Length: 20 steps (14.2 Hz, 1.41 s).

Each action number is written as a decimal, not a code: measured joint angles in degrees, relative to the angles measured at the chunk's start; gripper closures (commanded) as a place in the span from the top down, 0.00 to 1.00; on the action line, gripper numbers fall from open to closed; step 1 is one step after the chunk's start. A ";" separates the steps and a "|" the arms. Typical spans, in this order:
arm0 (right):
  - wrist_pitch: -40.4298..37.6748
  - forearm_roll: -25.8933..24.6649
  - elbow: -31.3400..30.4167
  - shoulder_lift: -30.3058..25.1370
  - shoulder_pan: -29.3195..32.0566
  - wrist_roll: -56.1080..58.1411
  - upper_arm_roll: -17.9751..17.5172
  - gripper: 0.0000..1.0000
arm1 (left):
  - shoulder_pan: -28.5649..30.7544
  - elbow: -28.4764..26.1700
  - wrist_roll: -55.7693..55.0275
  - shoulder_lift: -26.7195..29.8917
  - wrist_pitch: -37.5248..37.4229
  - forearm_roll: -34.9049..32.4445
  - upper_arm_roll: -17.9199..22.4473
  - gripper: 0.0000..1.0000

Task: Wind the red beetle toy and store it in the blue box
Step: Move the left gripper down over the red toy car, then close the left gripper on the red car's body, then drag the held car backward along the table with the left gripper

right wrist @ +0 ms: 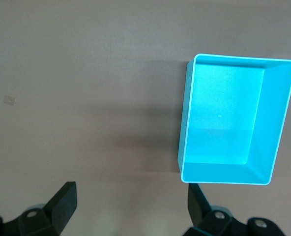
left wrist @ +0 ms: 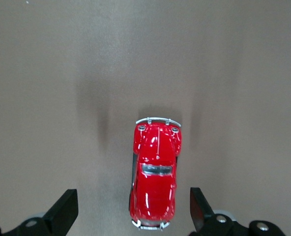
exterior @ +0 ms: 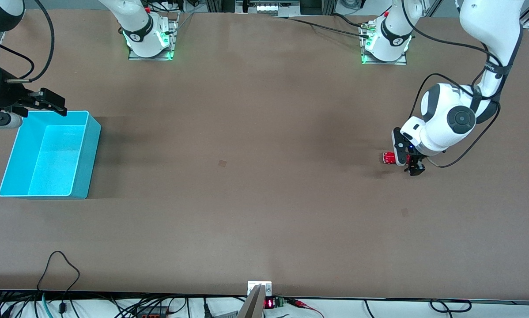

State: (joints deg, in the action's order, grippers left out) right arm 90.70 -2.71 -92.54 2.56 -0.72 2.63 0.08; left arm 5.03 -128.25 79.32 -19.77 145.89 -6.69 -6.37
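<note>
The red beetle toy [exterior: 388,157] [left wrist: 155,172] stands on its wheels on the brown table toward the left arm's end. My left gripper [exterior: 406,161] [left wrist: 133,197] is low over it and open. The toy's tail end lies between the black fingers [left wrist: 66,209], with a gap on each side, closer to one finger than the other. The blue box [exterior: 92,132] [right wrist: 278,123] sits open-topped and empty at the right arm's end. My right gripper [exterior: 57,104] [right wrist: 130,191] hangs open beside the box's corner that is farther from the front camera, holding nothing.
Both arm bases [exterior: 149,39] stand along the table's edge farthest from the front camera, with green lights. A small pale mark [exterior: 222,163] lies mid-table. Cables [exterior: 61,282] and a small device [exterior: 259,289] sit at the edge nearest the front camera.
</note>
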 measured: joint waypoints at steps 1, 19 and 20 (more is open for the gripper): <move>0.00 0.00 0.00 0.00 0.00 0.00 0.00 1.00 | 0.09 -0.20 0.33 -0.64 1.05 0.00 0.00 0.99; 0.00 0.00 0.00 0.00 0.00 0.00 0.00 1.00 | 1.42 -1.01 6.38 -2.46 2.76 0.00 0.00 0.09; 0.00 0.00 0.00 0.00 0.00 0.00 0.00 1.00 | 1.43 -1.01 6.38 -2.46 2.76 0.00 0.00 0.09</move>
State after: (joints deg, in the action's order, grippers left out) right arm 90.69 -2.71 -92.54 2.57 -0.72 2.63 0.08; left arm 6.46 -129.27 85.70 -22.22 148.65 -6.69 -6.37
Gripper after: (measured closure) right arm 0.000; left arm 0.559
